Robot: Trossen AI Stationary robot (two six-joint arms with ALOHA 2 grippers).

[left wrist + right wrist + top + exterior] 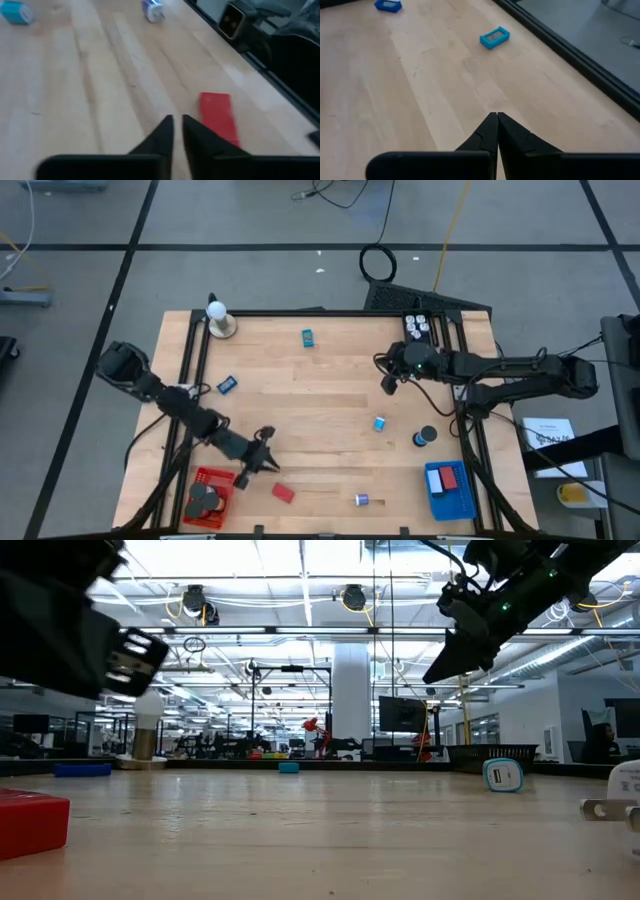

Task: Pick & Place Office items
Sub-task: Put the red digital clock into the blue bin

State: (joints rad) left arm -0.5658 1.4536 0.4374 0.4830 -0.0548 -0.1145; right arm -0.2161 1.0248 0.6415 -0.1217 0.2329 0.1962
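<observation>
The left gripper (268,461), its fingers nearly together and empty, hung just left of the red block (283,493), which lay nearer, beside the red basket (212,480). The right gripper (388,383), closed on nothing, hovered at the far right; no writing was legible.

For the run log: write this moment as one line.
left gripper: jaws nearly shut, empty, beside red block | right gripper: shut, empty, raised
</observation>
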